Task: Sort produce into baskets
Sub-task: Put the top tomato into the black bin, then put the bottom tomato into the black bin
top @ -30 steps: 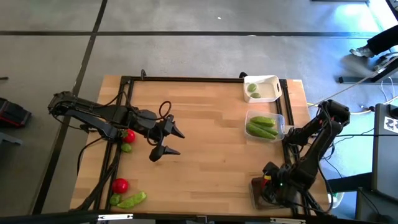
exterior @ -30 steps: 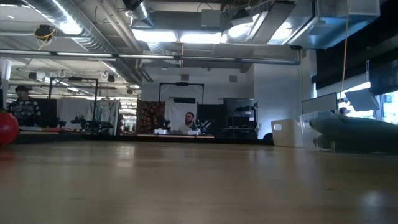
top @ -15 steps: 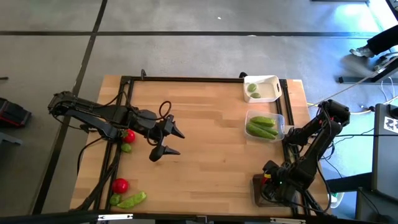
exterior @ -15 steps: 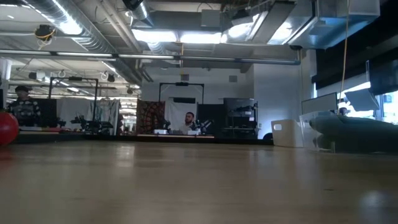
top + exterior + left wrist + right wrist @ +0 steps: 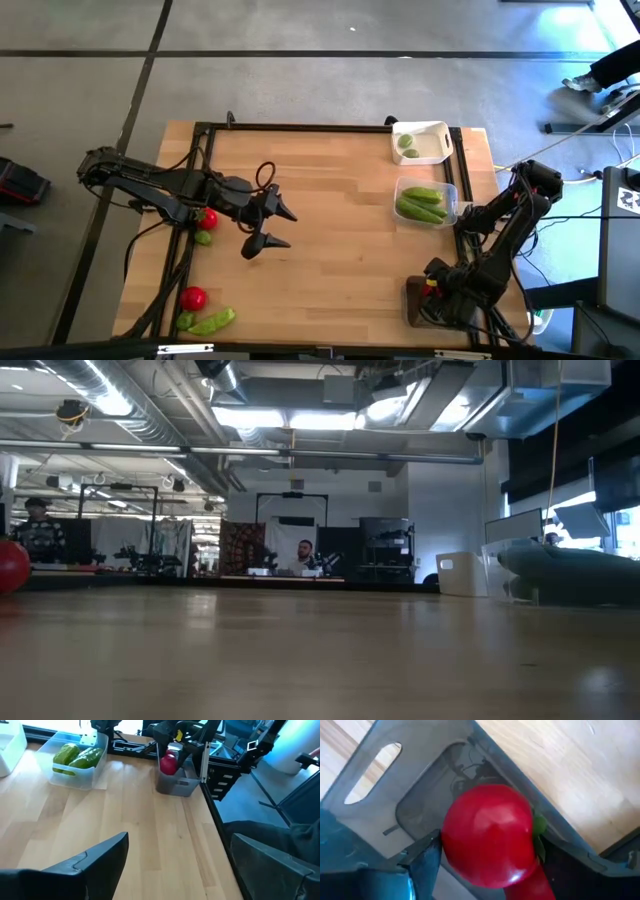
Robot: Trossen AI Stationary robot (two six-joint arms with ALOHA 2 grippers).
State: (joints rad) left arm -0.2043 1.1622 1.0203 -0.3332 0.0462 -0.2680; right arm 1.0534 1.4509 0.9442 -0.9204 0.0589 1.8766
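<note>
Wooden table [image 5: 330,200] before you carries, at its near right corner, your right gripper [image 5: 432,300] parted over the grey basket [image 5: 176,780] with a red tomato [image 5: 487,835] between its fingers, loosely if at all, while your left gripper [image 5: 270,228] hovers wide open and empty mid-table.

Wide bare tabletop [image 5: 330,220] mid-table; grey basket [image 5: 176,781] crowded by right pincer [image 5: 432,305] and tomato [image 5: 489,834].

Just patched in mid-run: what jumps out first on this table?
The right gripper sits over the dark grey basket at the table's near right corner, a red tomato between its fingers. The left gripper hovers open mid-table, with unsorted tomatoes and green pieces at the left edge.
</note>
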